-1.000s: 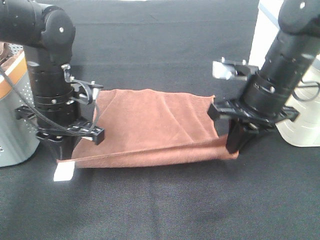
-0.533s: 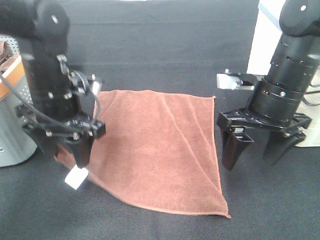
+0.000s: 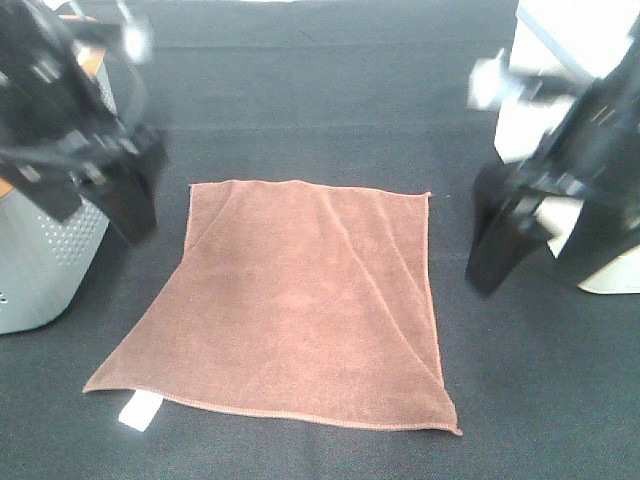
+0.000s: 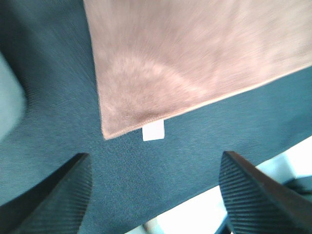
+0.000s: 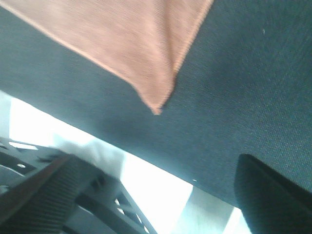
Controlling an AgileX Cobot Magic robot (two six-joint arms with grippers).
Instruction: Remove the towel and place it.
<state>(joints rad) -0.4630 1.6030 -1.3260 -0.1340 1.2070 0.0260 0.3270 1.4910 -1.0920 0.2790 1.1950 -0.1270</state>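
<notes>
The reddish-brown towel [image 3: 290, 300] lies spread flat on the black table, with its white tag [image 3: 138, 411] at the near left corner. My left gripper [image 3: 95, 200] hangs open and empty above the table, left of the towel's far left corner. In the left wrist view the gripper [image 4: 156, 195] is open above the tagged corner [image 4: 153, 130]. My right gripper [image 3: 550, 245] is open and empty to the right of the towel. In the right wrist view it [image 5: 156, 195] is open above another towel corner [image 5: 122, 44]. Both arms look motion-blurred.
A grey perforated basket [image 3: 40, 260] with an orange rim stands at the left edge. A pale container [image 3: 612, 275] stands at the right edge behind the right arm. A white panel [image 3: 560, 50] is at the back right.
Both grippers have let go of the towel and lifted up and outwards. The towel, held by its near corners a second ago, now lies spread flat.
</notes>
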